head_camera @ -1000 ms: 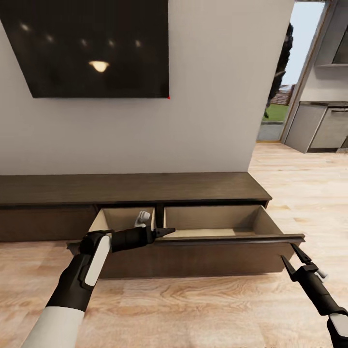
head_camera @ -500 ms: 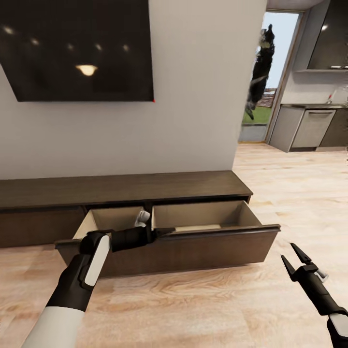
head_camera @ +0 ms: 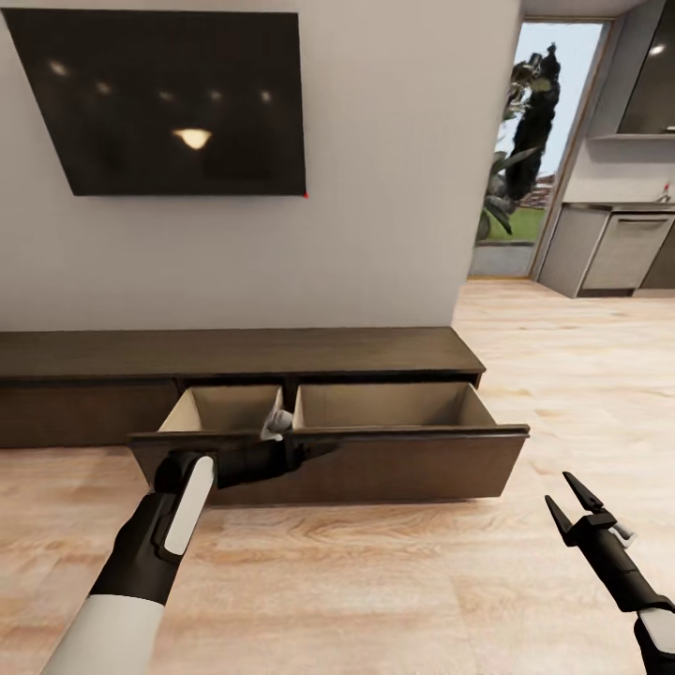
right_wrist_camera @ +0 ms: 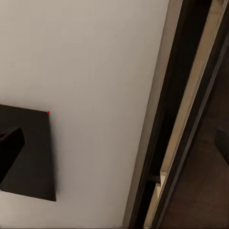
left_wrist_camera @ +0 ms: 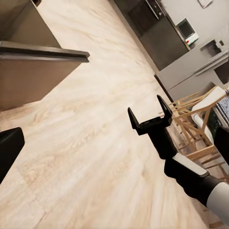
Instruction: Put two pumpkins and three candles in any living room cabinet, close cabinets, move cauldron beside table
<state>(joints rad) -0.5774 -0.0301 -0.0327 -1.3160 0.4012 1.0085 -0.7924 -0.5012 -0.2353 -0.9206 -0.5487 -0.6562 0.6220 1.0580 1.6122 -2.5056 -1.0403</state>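
1. Though viewed from farther back than half a second ago, best read as a camera and base retreat, not a shift of the cabinet.
2. At left: left gripper hanging in front of the drawer fronts, near their divide; clenched or released, cannot tell.
3. In the middle: long, low and dark brown against the far wall, with left drawer and right drawer both pulled out, pale beige inside. Closing judged not yet done.
4. At right: right gripper released and empty, now well apart from the drawer corner it neared a second ago.
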